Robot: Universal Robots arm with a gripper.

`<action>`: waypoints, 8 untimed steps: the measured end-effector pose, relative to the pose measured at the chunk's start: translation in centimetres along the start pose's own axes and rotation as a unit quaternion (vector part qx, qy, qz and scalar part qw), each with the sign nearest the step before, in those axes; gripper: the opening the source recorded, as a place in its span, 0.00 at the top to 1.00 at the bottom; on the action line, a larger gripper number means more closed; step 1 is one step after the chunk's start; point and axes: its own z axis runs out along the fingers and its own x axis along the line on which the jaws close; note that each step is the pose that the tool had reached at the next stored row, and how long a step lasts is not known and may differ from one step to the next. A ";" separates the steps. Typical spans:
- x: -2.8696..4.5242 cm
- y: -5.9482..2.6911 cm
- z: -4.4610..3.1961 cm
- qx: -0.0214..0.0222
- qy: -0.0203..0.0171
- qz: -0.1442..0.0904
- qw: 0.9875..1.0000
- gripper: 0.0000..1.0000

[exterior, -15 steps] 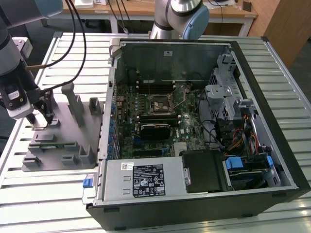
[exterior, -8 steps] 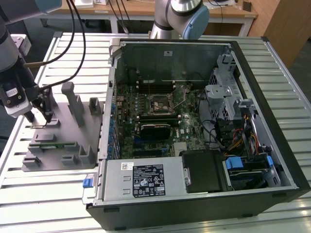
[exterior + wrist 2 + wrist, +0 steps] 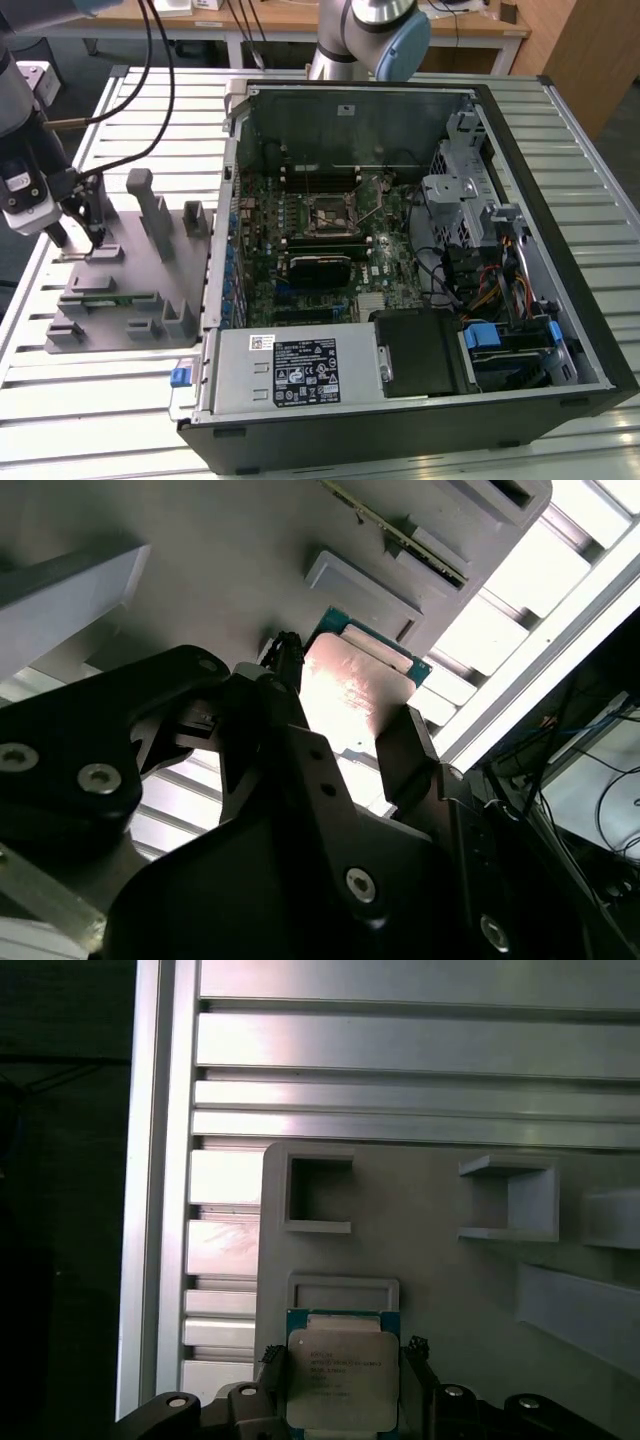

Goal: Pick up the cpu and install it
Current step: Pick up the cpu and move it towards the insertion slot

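— Gripper (image 3: 348, 698), black body, nearest the lens in the second wrist view. State?
— Closed on the cpu (image 3: 343, 1380). One finger (image 3: 408, 742) sits against each of two opposite edges, in both wrist views.
— Item, cpu: description?
— Small flat square. Silvery-white metal lid with faint dark print, left unread. A thin blue-green rim shows round the lid. The lid faces the wrist cameras.
— Location?
— Between the fingers, over the grey fixture plate (image 3: 120, 300), just beside a shallow rectangular pocket (image 3: 343, 1293) in that plate. Whether it rests on the plate or hangs just clear of it: cannot tell.
— Arm (image 3: 22, 110), pose?
— At the exterior view's left, wrist pointing down, fingertips low at the plate's edge on that side.
— Plate stands where?
— On the slatted metal table (image 3: 100, 400), beside the open computer case (image 3: 400, 440), on the case's side toward the exterior view's left.
— Socket?
— Square black motherboard socket (image 3: 334, 214) with metal frame, inside the case, well apart from the cpu.
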 end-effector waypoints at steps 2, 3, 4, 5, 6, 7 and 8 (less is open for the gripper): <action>0.00 0.01 -0.24 0.000 0.000 0.000 1.000 0.46; 0.00 0.01 -0.36 0.000 0.000 0.000 1.000 0.46; 0.01 0.02 -0.47 0.000 0.000 0.000 1.000 0.46; 0.01 0.02 -0.58 0.000 0.000 0.000 1.000 0.46; 0.01 0.03 -0.70 0.000 0.000 0.000 1.000 0.46; 0.01 0.04 -0.83 0.000 0.000 0.000 1.000 0.46; 0.01 0.05 -0.98 0.000 0.000 0.000 1.000 0.46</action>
